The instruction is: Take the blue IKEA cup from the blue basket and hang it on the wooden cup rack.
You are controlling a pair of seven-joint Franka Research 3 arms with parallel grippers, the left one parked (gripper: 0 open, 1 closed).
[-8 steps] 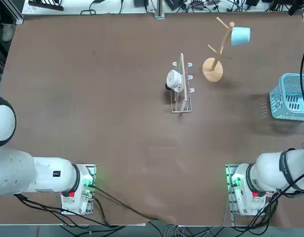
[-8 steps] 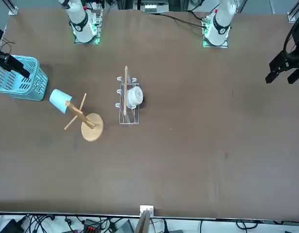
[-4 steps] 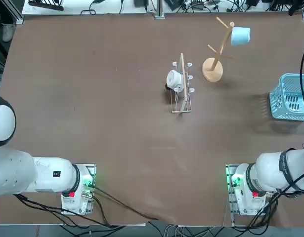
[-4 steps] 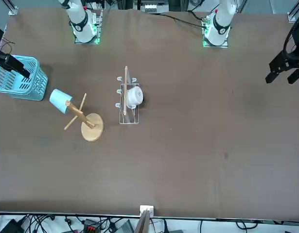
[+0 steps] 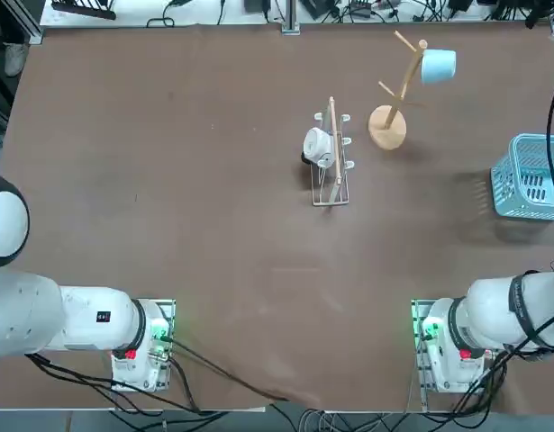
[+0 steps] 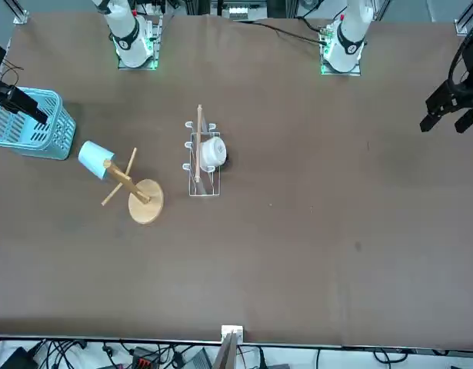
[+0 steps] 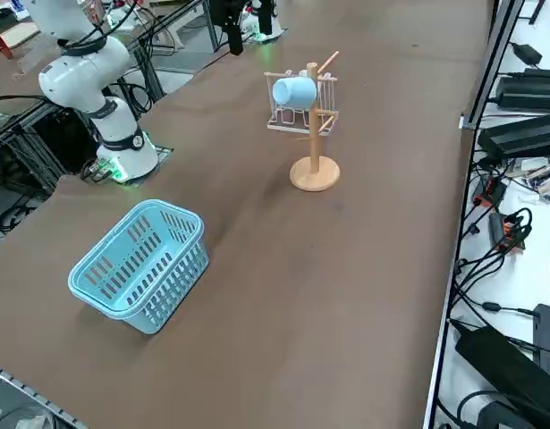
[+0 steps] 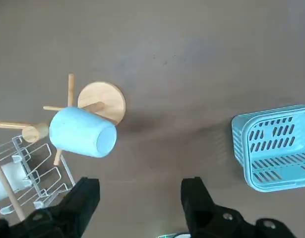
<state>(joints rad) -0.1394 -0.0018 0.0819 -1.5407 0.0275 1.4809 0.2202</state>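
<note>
Watching the cup hang from an upper peg of the rack, well apart from the empty basket, we judge our empty, wide-open gripper above the table could knock it off if lowered.

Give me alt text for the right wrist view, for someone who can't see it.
A blue IKEA cup hangs on a peg of the wooden cup rack, seen from above over a brown table. The right pincer hovers open and empty above the table, with the blue basket off to one side and a wire rack holding a white mug on the other.
</note>
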